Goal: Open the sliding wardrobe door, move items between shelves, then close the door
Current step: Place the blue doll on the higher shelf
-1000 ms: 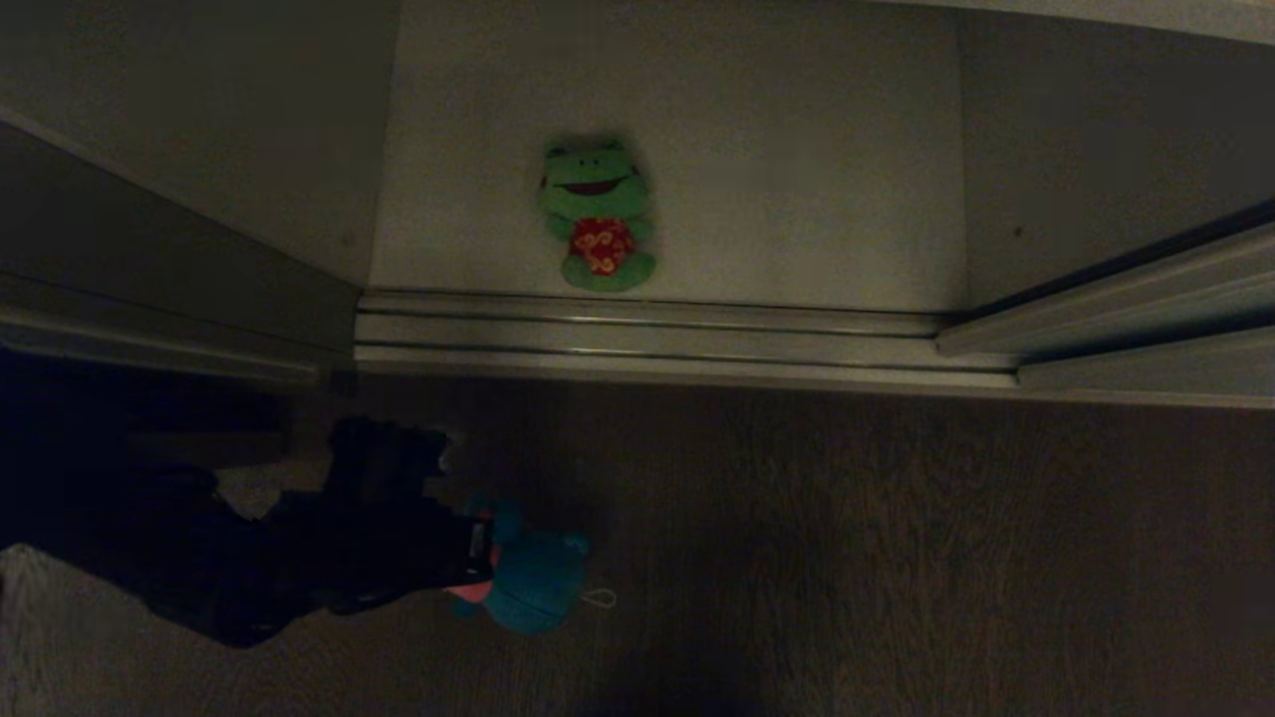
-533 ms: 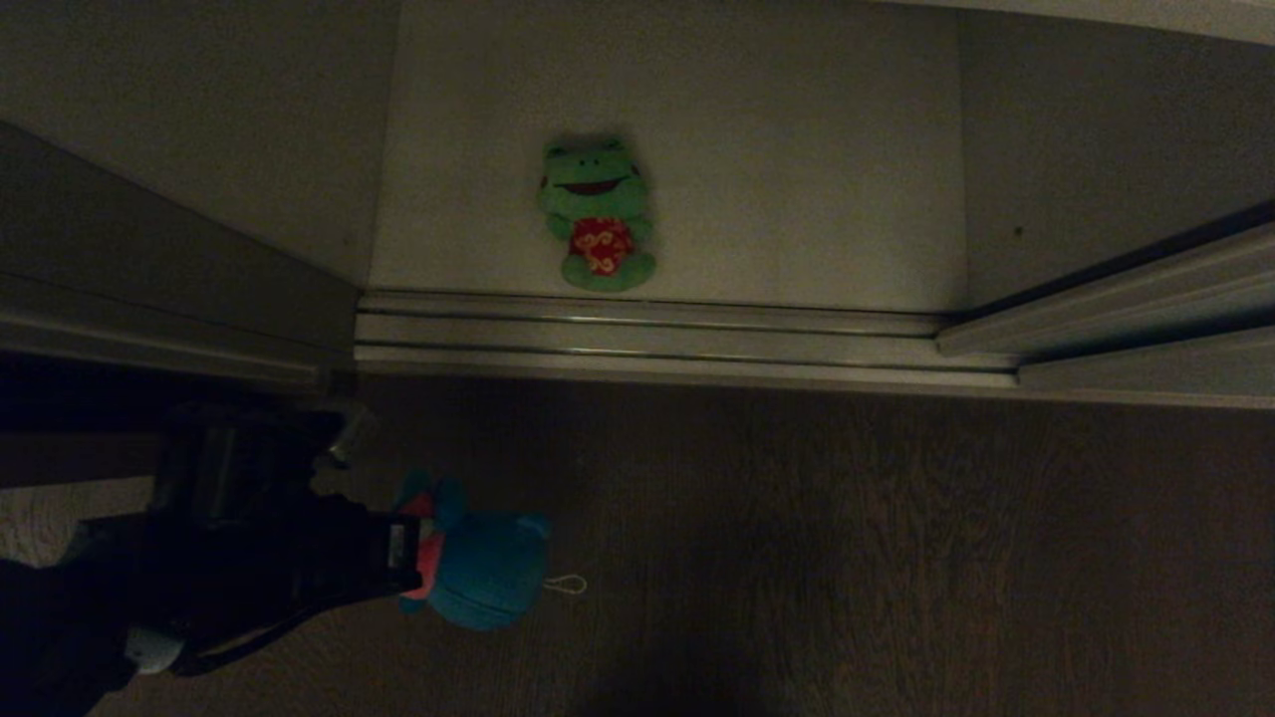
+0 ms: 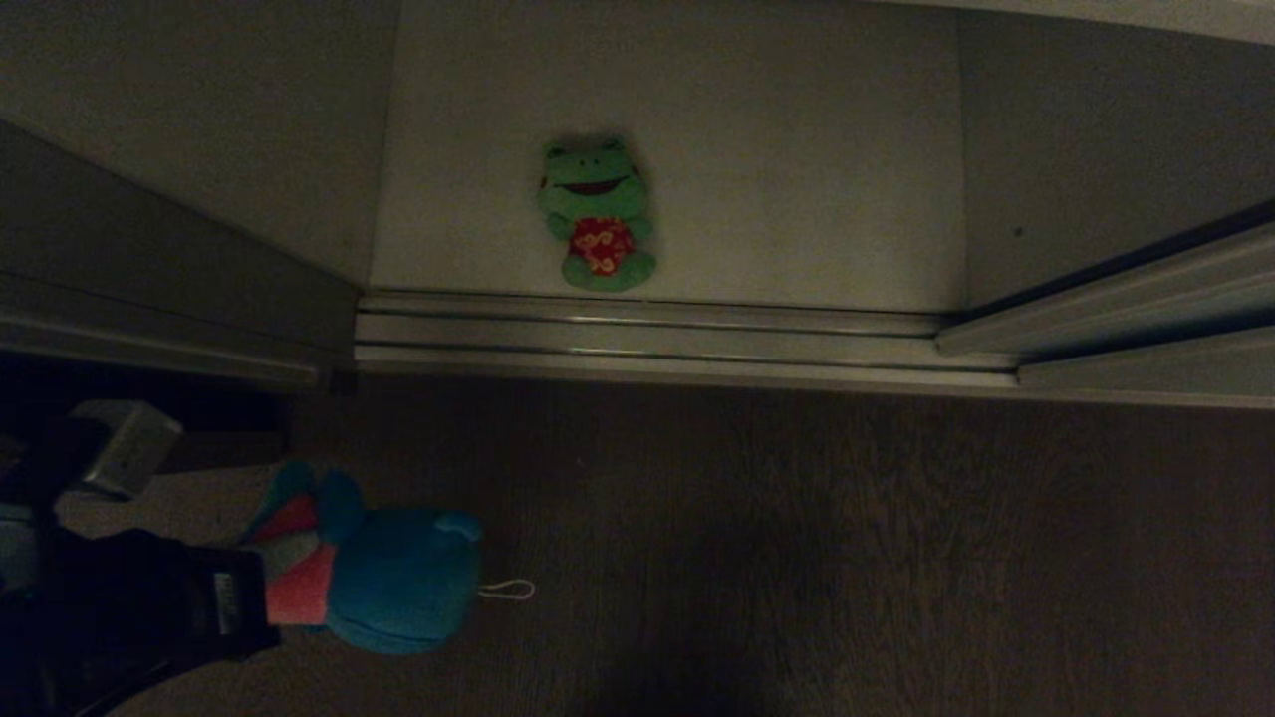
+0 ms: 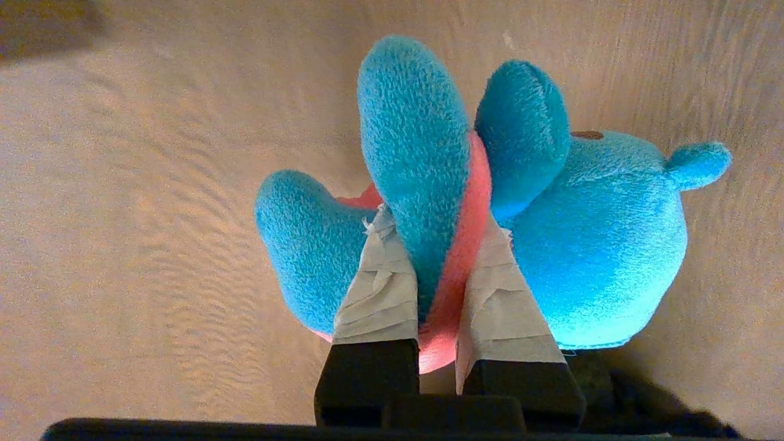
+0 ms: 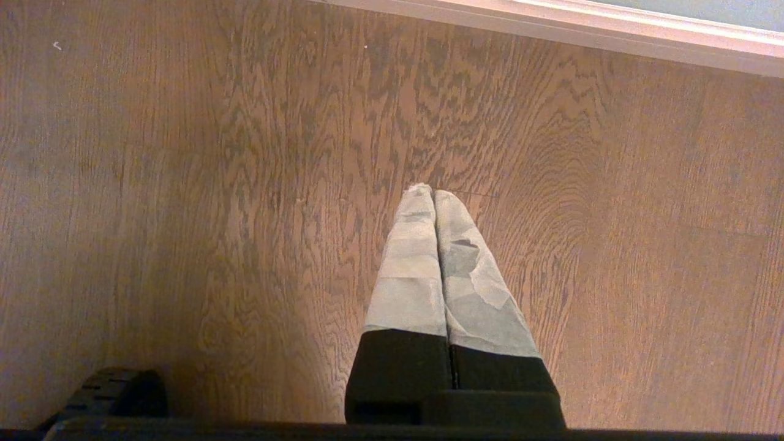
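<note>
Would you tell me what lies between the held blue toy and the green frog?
Head view: dark wood floor, then the wardrobe's door tracks, separate blue toy from frog.

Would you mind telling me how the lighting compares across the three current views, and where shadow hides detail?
Head view: dim overall; the left claw and its arm merge into black, yet the green frog reads clearly. Left wrist view: warm and bright, the blue plush toy vivid, plush texture sharp. Right wrist view: evenly lit wood floor, darker toward the lower corner.
</note>
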Available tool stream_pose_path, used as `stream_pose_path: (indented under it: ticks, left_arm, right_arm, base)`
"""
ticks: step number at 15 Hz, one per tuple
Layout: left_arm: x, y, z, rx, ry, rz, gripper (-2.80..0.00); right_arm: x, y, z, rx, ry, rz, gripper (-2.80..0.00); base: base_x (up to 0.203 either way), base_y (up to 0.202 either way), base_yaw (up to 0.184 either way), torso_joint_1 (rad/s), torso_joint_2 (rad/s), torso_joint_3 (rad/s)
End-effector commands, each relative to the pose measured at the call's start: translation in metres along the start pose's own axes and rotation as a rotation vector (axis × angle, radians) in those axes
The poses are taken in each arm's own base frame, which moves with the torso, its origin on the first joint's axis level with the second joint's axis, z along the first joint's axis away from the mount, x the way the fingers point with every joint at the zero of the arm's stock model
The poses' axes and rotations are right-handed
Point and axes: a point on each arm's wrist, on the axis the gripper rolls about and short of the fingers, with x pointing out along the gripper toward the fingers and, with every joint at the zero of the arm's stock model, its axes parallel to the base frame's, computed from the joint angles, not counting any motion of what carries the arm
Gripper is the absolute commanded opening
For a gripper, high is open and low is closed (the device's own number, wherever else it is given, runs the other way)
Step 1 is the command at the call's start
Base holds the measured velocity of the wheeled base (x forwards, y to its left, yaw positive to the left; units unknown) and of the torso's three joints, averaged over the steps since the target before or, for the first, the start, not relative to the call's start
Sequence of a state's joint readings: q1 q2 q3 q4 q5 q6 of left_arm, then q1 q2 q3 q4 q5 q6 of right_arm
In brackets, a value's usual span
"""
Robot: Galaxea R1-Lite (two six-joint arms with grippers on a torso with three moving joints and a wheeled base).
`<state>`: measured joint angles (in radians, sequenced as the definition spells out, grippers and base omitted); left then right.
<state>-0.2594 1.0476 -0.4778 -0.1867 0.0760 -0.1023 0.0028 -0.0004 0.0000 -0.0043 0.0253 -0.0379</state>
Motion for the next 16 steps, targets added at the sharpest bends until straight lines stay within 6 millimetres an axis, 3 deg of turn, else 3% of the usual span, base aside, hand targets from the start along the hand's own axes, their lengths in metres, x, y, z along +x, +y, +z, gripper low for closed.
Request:
stream_pose_path:
  ticks: [1,7,13,16]
  left_arm:
    - [-0.036,0.005,0.007,-0.015,-0.126,0.018,-2.8]
    - [-0.097,0.014,-0.007,-0.006,-0.26,0.11,-2.8]
    - [-0.134,0.011,-0.06,0.083,-0.409,0.077,-2.8]
    - [-0.133,0.011,-0.091,0.092,-0.434,0.089,-2.8]
  right_arm:
    - [0.0,0.0,0.0,-0.001,-0.003,0.001,-2.8]
    - [0.0,0.0,0.0,-0.001,-0.003,0.001,-2.8]
    - [0.0,0.0,0.0,-0.001,-0.003,0.001,-2.8]
    - [0.0,0.0,0.0,-0.001,-0.003,0.001,-2.8]
  base:
    - [0.0,0.0,0.0,0.0,0.0,0.0]
    - [0.0,0.0,0.0,0.0,0.0,0.0]
    - [0.0,0.0,0.0,0.0,0.0,0.0]
    - [0.0,0.0,0.0,0.0,0.0,0.0]
